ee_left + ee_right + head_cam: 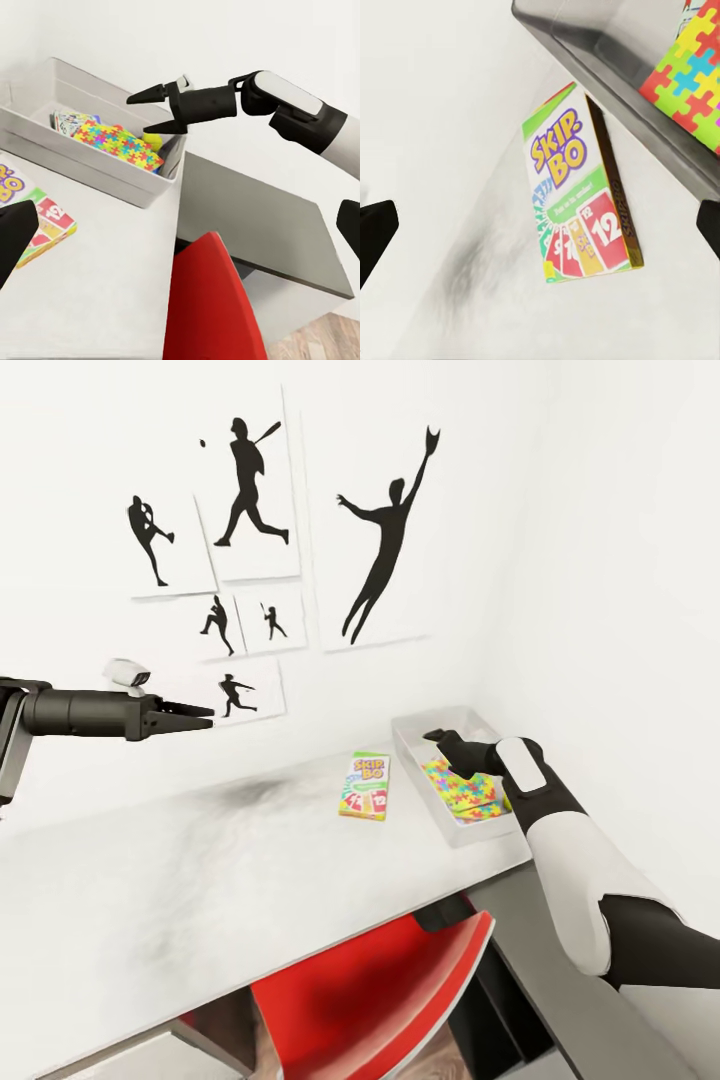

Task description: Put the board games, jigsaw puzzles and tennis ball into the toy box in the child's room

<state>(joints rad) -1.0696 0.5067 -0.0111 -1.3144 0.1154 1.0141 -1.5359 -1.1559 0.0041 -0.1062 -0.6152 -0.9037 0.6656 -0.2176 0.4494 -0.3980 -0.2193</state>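
Observation:
The toy box (pixel 408 745) stands at the table's far right against the wall. A multicoloured jigsaw puzzle (pixel 120 144) lies in it, with a printed board game (pixel 67 120) behind it. The yellow-green tennis ball (pixel 153 139) sits in the box's corner. My right gripper (pixel 146 112) hangs open well above the table, pointing just left of the box. A Skip-Bo board game (pixel 365 785) lies flat on the table (pixel 200 860), just left of the box. My left gripper (pixel 195 715) is held open above the table's left part, with nothing in it.
A red chair (pixel 370 980) is tucked under the table's front edge. A lower dark grey top (pixel 255 217) joins the table beside the box. Black silhouette posters (pixel 250 490) hang on the white wall behind. The walls meet in a corner right of the box.

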